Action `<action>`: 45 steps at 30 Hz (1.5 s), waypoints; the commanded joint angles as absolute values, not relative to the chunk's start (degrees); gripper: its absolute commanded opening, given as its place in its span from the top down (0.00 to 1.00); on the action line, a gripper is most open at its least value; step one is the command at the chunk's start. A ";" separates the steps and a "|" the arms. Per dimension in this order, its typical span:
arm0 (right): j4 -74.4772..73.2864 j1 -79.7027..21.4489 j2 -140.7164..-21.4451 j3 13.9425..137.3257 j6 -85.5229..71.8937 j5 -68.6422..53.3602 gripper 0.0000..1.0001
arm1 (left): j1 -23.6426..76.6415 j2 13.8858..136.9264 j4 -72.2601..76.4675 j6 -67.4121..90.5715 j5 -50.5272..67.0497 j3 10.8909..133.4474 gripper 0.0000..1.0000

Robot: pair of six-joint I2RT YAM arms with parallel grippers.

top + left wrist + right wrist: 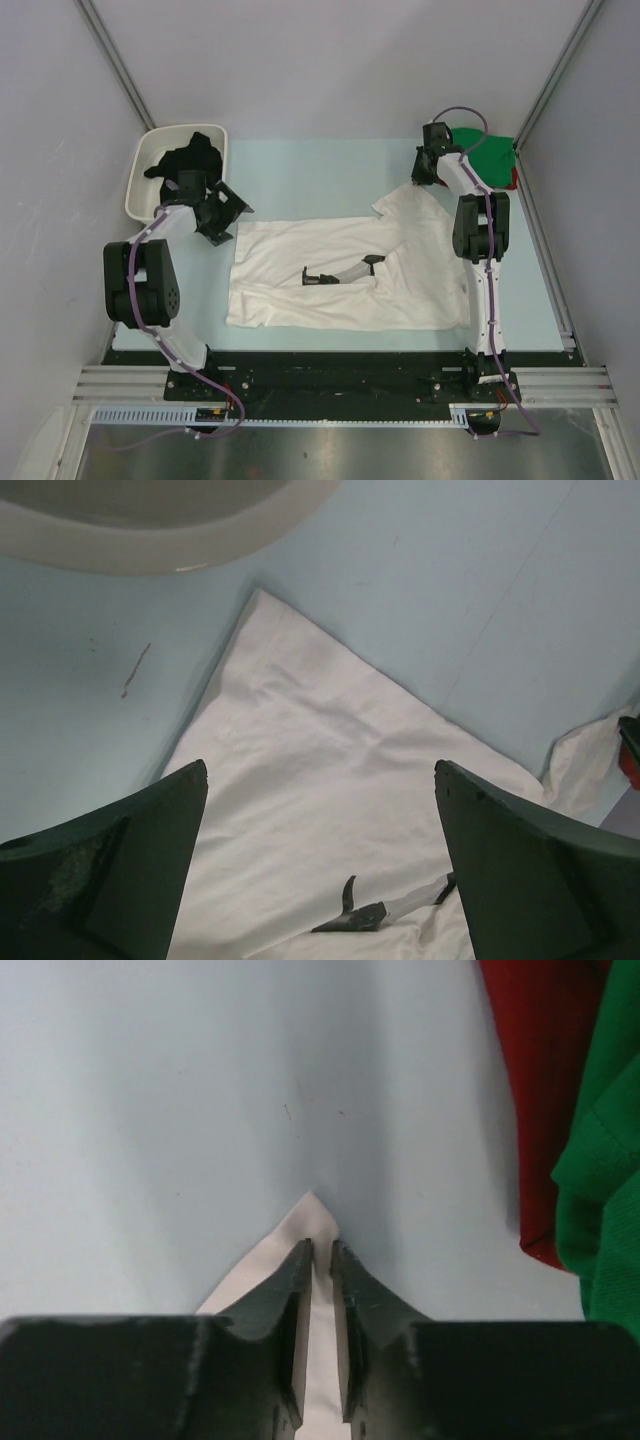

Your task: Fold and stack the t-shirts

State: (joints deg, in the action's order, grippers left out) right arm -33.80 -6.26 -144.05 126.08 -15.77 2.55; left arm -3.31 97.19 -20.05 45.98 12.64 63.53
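Limp and light, the large white soft cloth t-shirt lies spread on the pale blue counter; the right tool pinches its sleeve corner, while the left tool gapes wide above another corner worth gripping.

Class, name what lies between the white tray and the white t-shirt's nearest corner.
Only bare blue table; the left wrist view shows it between tray and white t-shirt.
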 commanded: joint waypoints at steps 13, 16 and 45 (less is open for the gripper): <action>-32.79 -7.21 -143.10 122.27 -18.28 2.99 1.00 | -3.87 109.42 -36.12 31.91 2.11 85.95 0.04; -31.38 -7.21 -141.60 120.41 -18.63 2.03 1.00 | -2.99 111.18 -37.18 30.59 0.62 86.49 0.07; -28.21 -7.12 -138.34 114.96 -18.72 -2.28 1.00 | 4.75 122.69 -42.27 22.15 -9.75 103.34 0.09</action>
